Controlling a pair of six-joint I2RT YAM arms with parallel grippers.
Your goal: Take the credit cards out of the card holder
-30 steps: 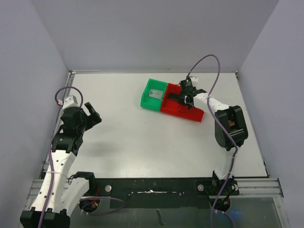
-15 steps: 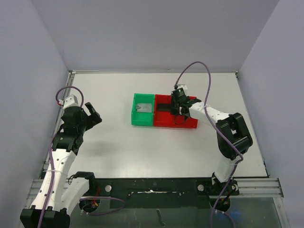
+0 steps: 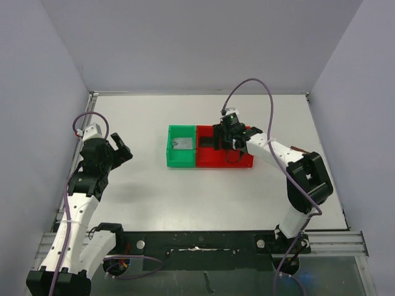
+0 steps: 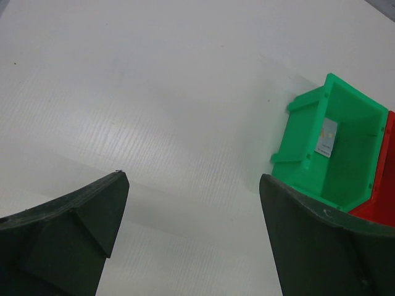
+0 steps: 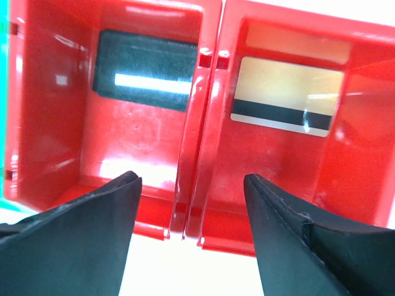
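Red plastic bin and green plastic bin have slid left and squared up. My right hand has opened above the red one and holds nothing. Black credit card and gold credit card lie in red, silver-grey credit card in green. Left hand is wide open and empty. I cannot see the card holder, so I judge the unloading done.

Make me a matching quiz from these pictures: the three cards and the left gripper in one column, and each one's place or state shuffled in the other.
1. black card
2. gold card
3. silver-grey card
4. left gripper

A. in the green bin
B. open, over the table
C. in the red bin beside the green one
D. in the far red bin

Pairs: 1-C, 2-D, 3-A, 4-B
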